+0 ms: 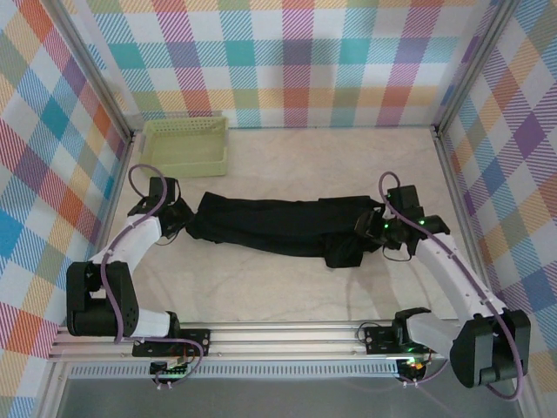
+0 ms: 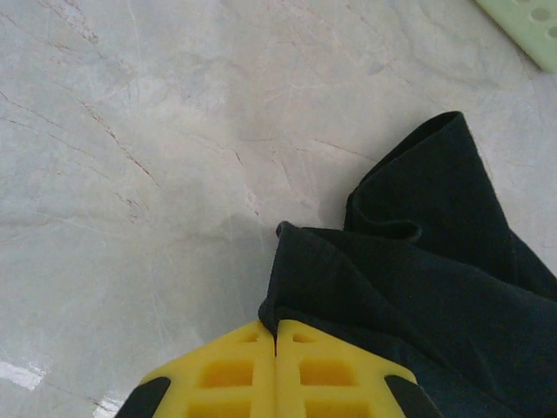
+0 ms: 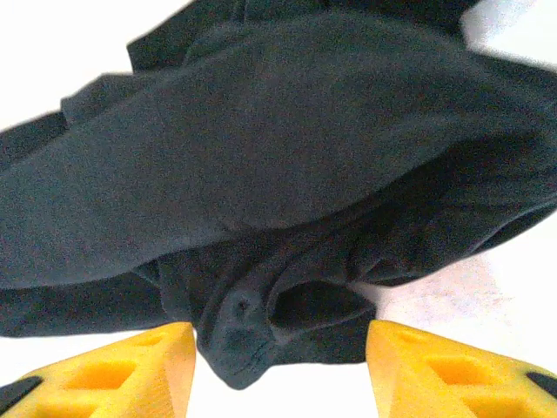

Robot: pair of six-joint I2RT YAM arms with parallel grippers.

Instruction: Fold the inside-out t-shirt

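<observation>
1. Yellow fingers (image 2: 226,374) of the left gripper (image 2: 276,324) are pressed flat together. Their tips touch the dark edge of the inside-out t-shirt (image 2: 418,279). Whether any cloth is caught in the seam between them cannot be told.
2. On the right gripper (image 3: 278,329) the two yellow fingers stand spread apart. A bunched fold of the black cloth sits in the gap between them, and the jaws are not closed on it.
3. From above, the left arm (image 1: 130,239) rises from its base at the near edge and bends at an elbow far out to the left. Its forearm then reaches forward and inward, so the wrist sits at the shirt's left end, low over the table (image 1: 287,165).
4. The right arm (image 1: 452,261) mirrors it. Its shoulder is out at the near right, and a long white forearm slants forward and inward to the shirt's right end, with the wrist tipped down onto the cloth.
5. The shirt lies as a long, crumpled band across the middle of the table, running left to right between the two grippers. Its right end is thicker, with a lump hanging toward the near edge.
6. A pale green basket (image 1: 185,144) sits at the far left corner of the table, apart from the shirt.
</observation>
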